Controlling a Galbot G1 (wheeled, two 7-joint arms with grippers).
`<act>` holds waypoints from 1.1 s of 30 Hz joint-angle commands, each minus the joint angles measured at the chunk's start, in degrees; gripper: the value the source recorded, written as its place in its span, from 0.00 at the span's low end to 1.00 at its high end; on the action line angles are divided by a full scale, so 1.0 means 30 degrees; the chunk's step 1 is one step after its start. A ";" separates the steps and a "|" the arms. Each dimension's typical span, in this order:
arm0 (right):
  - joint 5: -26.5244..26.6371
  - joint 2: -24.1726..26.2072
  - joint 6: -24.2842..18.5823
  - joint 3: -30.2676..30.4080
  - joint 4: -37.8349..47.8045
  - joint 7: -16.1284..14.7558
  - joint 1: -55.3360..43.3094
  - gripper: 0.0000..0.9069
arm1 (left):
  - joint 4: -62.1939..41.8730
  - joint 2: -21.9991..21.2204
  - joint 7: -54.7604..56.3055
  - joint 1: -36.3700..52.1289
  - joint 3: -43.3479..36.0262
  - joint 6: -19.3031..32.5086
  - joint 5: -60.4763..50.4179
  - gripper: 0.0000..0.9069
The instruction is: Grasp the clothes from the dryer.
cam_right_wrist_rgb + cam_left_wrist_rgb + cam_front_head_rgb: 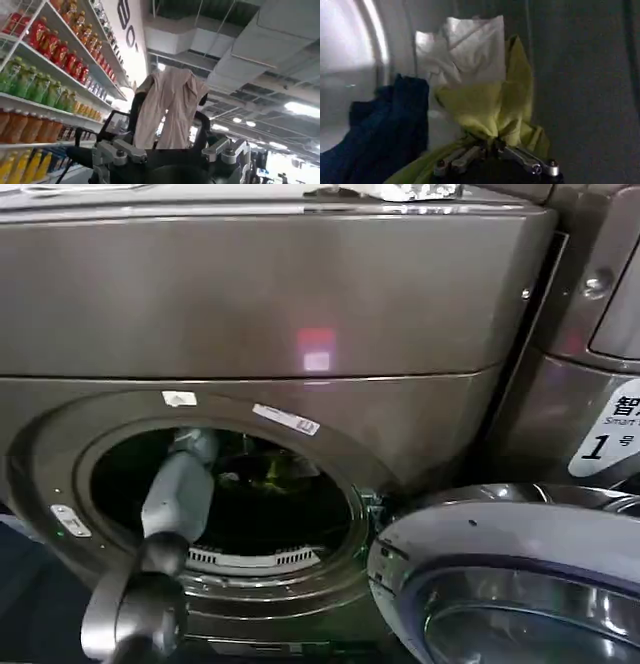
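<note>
Setting: dim drum interior of the dryer, round door swung open at the robot's right.
Clothes: bunched inside the drum, yellow-green piece foremost, white one behind, dark blue beside.
Left tool: deep in the porthole, pressed together on the yellow-green fabric.
Key relation: cloth rising directly from the tool tips; way out lies straight back through the porthole.
Right tool: outside, spread, idle before a beige garment and drink shelves.
</note>
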State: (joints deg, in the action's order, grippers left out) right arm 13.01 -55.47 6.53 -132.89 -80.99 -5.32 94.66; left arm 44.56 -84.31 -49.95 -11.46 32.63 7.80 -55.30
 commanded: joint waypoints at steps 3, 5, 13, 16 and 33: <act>0.0572 -0.0115 -0.0370 0.0292 -0.0496 0.0376 -0.0100 1.00 | 0.7325 -0.1156 1.0747 -0.2889 -0.1175 -0.5449 0.8663 0.00; 0.0539 -0.0092 -0.0365 0.0316 -0.0398 0.0357 -0.0090 1.00 | 0.8218 -0.1314 1.1562 -0.3331 -0.1349 -0.6084 0.9718 0.00; 0.0511 -0.0041 -0.0329 0.0432 -0.0410 0.0478 -0.0249 1.00 | 0.9814 -0.1885 1.4579 -0.4098 -0.1800 -0.8024 1.3307 0.00; 0.0507 -0.0087 -0.0344 0.0488 -0.0411 0.0492 -0.0273 1.00 | 1.0253 -0.2045 1.5290 -0.4152 -0.1725 -0.8650 1.4720 0.00; 0.0489 -0.0109 -0.0365 0.0463 -0.0398 0.0510 -0.0253 1.00 | 1.0010 -0.2345 1.6565 -0.3777 -0.1438 -0.8935 1.5580 0.00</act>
State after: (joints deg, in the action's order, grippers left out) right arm 14.42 -55.84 5.55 -131.57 -82.09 -3.84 93.98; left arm 73.27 -91.12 -3.34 -22.43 28.44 -17.53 -11.68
